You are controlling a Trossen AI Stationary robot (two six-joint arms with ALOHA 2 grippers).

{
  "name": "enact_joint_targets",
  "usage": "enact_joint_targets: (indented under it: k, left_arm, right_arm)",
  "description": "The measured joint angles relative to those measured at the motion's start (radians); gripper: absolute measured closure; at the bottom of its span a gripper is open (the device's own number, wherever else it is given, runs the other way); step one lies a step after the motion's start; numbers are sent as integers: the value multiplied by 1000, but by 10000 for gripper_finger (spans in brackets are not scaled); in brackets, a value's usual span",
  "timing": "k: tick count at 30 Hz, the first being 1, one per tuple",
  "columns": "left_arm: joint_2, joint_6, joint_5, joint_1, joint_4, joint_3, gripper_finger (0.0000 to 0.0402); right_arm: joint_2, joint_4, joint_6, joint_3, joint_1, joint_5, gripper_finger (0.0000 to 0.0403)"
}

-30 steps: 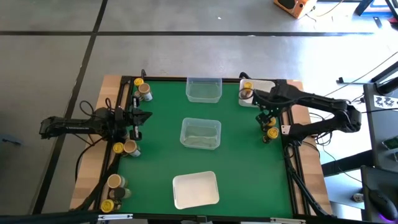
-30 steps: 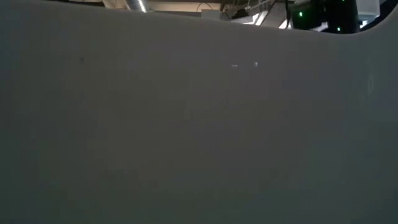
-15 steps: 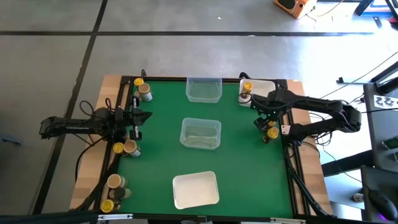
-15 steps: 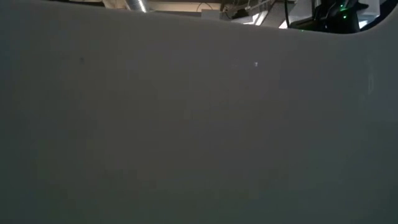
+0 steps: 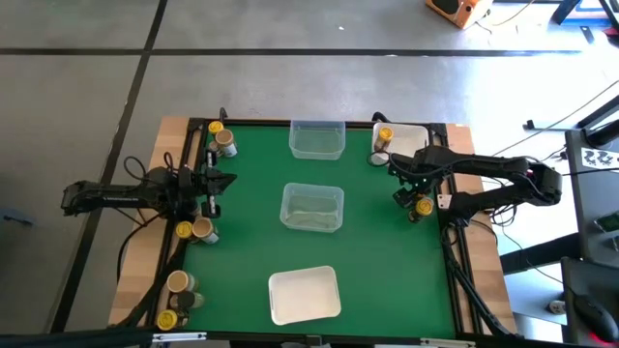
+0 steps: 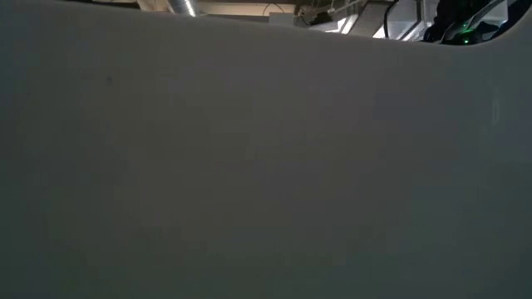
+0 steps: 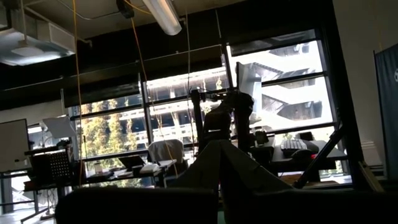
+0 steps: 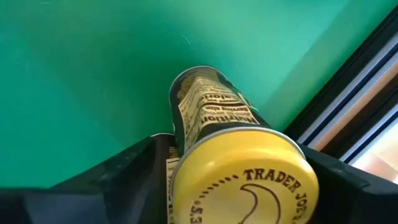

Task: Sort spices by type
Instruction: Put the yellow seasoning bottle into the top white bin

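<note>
The spices are small jars standing in groups along the green mat's edges. My right gripper points down, open, at the right edge. Its fingers stand on either side of an upright yellow-topped jar, seen in the high view as the jar. I see no touch. A second jar's label shows close beside it. My left gripper waits shut at the left edge, holding nothing. Other jars stand at the far left, the left, the near left and the far right.
Two clear trays stand on the mat, one at the far edge and one in the middle. A white tray lies near the front. A black frame rail runs close beside the jar. A pale surface blocks the low view.
My right gripper has sunk toward the jars at the right edge, still pointing down and still open. The jars and trays have stayed where they were.
</note>
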Motion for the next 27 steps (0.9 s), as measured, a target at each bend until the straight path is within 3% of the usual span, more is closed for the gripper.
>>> enact_joint_targets:
  k: [8,14,22,27]
  left_arm:
    - [0,0,0,0,0,0,400]
    - [0,0,0,0,0,0,400]
    - [0,9,0,0,0,0,400]
    - [0,27,0,0,8,0,400]
  right_arm:
    - [0,-1,-27,0,0,2,185]
    - [0,-21,-54,47,0,47,185]
    - [0,-101,-81,228,-1,106,177]
    - [0,-101,-123,323,-13,211,183]
